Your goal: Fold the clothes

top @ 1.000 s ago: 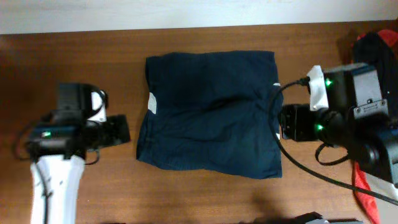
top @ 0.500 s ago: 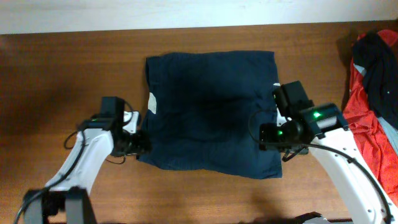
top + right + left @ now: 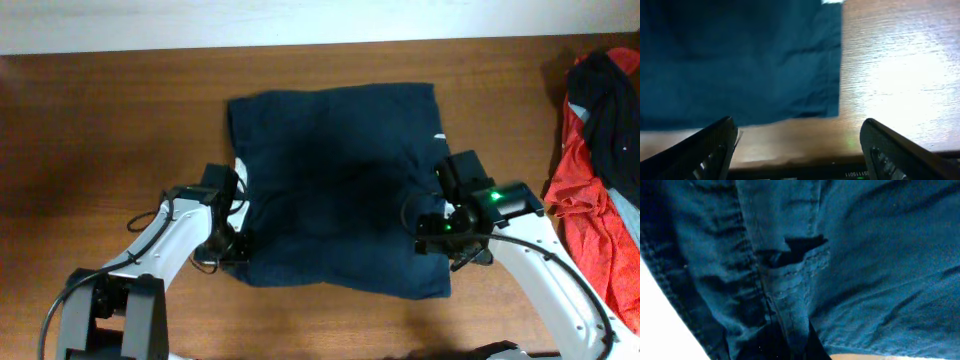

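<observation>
On a brown wood-grain table [image 3: 100,120], the left gripper [image 3: 233,248] sits at the lower left edge of a pair of dark navy shorts [image 3: 340,190], its jaws closed together on a pinch of the soft cloth. The left wrist view is filled with creased blue fabric and a stitched seam bunched toward the camera. The shorts lie spread roughly square at the table's middle, lightly wrinkled, with a small white label [image 3: 438,137] at their right edge. The right gripper [image 3: 437,226] hangs over the shorts' lower right edge, its black fingers [image 3: 715,145] wide apart, holding nothing. Far right lies a rumpled red, black and grey garment heap [image 3: 595,160].
</observation>
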Available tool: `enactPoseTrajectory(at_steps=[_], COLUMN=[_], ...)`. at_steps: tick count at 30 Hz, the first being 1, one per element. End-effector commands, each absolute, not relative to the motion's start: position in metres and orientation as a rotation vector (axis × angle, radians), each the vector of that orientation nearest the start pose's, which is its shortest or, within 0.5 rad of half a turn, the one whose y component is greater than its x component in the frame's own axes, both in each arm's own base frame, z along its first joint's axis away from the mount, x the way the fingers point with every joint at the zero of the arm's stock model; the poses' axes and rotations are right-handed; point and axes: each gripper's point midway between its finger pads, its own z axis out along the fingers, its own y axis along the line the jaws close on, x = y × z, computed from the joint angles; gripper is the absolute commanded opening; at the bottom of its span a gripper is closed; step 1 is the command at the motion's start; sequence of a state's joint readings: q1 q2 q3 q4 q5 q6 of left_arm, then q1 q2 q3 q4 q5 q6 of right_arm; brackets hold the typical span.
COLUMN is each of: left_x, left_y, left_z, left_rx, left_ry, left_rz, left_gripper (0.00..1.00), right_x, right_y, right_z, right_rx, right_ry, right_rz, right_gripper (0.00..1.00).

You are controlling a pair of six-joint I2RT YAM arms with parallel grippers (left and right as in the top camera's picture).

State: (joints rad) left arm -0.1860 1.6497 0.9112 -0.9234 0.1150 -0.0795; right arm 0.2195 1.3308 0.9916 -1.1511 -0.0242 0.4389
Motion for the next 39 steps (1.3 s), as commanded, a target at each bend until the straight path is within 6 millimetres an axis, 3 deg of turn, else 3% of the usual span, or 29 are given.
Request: enactPoseTrajectory(at_steps=[1, 4, 5, 6, 8, 9, 16, 24, 28, 32, 36, 39], left_x=[0.241, 0.25, 0.251, 0.251, 0.25, 0.249, 0.238, 0.232, 0.232, 0.232, 0.231, 0.229], left_y=[-0.055, -0.056, -0.056, -0.056, -0.056, -0.055, -0.052, -0.05, -0.05, -0.05, -0.05, -0.049], left_z=[0.03, 0.047, 0.05, 0.052, 0.054, 0.055, 0.055, 0.055, 0.055, 0.055, 0.055, 0.055], left_rx=[0.082, 0.082, 0.066, 0.05, 0.018, -0.001, -0.012, -0.013, -0.013, -0.013, -0.013, -0.012], left_ry=[3.212, 3.152, 3.139, 3.134, 3.129, 3.131, 3.175, 3.2, 3.202, 3.202, 3.203, 3.211], left_rz=[-0.066, -0.08, -0.082, -0.083, -0.084, -0.078, -0.049, -0.042, -0.041, -0.041, -0.041, -0.034], left_gripper=[0.0, 0.01, 0.01, 0.01, 0.0, 0.01, 0.04, 0.1, 0.24, 0.53, 0.59, 0.62], right_x=[0.217, 0.212, 0.21, 0.206, 0.196, 0.191, 0.153, 0.147, 0.147, 0.148, 0.153, 0.154], right_y=[0.037, 0.048, 0.051, 0.053, 0.053, 0.052, 0.054, 0.056, 0.069, 0.066, 0.064, 0.062], right_z=[0.093, 0.091, 0.091, 0.089, 0.083, 0.079, 0.041, 0.017, 0.011, 0.01, 0.006, 0.0], right_rx=[0.449, 0.393, 0.394, 0.397, 0.408, 0.423, 0.54, 0.63, 0.631, 0.633, 0.624, 0.658], right_ry=[3.048, 3.087, 3.098, 3.111, 3.148, 3.166, 3.268, 3.239, 3.226, 3.219, 3.198, 3.2], right_rz=[0.043, 0.186, 0.215, 0.232, 0.226, 0.22, 0.243, 0.271, 0.405, 0.373, 0.357, 0.335], right_gripper=[0.76, 0.59, 0.58, 0.59, 0.75, 0.76, 0.79, 0.78, 0.7, 0.68, 0.58, 0.57])
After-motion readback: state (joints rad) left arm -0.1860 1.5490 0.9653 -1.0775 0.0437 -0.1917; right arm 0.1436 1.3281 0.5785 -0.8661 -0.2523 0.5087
